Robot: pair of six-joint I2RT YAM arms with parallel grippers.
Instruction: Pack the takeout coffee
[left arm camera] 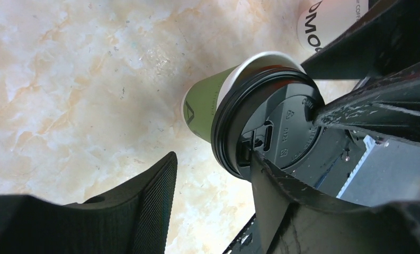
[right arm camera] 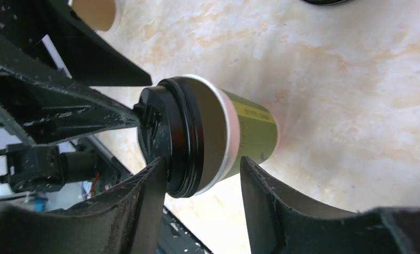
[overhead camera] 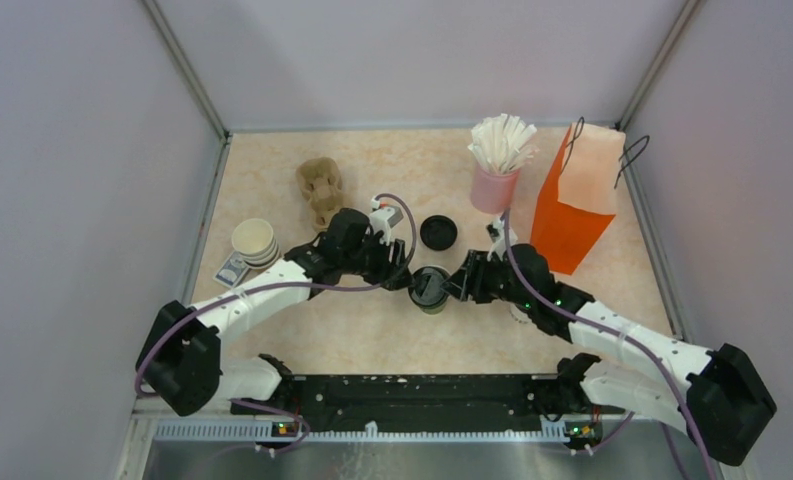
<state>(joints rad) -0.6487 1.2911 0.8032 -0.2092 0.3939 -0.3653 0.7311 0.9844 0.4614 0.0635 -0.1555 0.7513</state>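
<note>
1. The coffee cup point(overhead camera: 430, 291) stands upright on the marble-patterned table point(overhead camera: 372, 335), just below the middle of the top view and between the two arms.
2. Its black lid point(left arm camera: 282, 127) sits crooked. In the left wrist view, the cup's pale rim shows past the lid on the upper side.
3. The left gripper point(overhead camera: 408, 280) comes at the cup from the left of the frame. Its fingers are spread fairly wide and hold nothing.
4. In the left wrist view, one left finger point(left arm camera: 282, 206) has its tip against the lower edge of the lid. The other point(left arm camera: 144, 203) stands apart over bare table at lower left.
5. The right gripper point(overhead camera: 456, 284) comes in from the right of the frame, and its fingers are also parted and not clamped on anything.
6. In the right wrist view, one right finger point(right arm camera: 146, 211) lies by the lid's edge. The other point(right arm camera: 271, 211) lies by the cup's green wall, and I cannot tell whether it touches.
7. In each wrist view, a fingertip of the other arm rests on the top of the lid.
8. A spare lid point(overhead camera: 438, 232) lies flat just above the cup in the top view.
9. At upper right, a pink cup point(overhead camera: 493, 190) holds white straws point(overhead camera: 503, 142), with an orange bag point(overhead camera: 567, 225) just to its right.
10. At left is a stack of cups point(overhead camera: 254, 243), and above it a cardboard carrier point(overhead camera: 321, 190).
</note>
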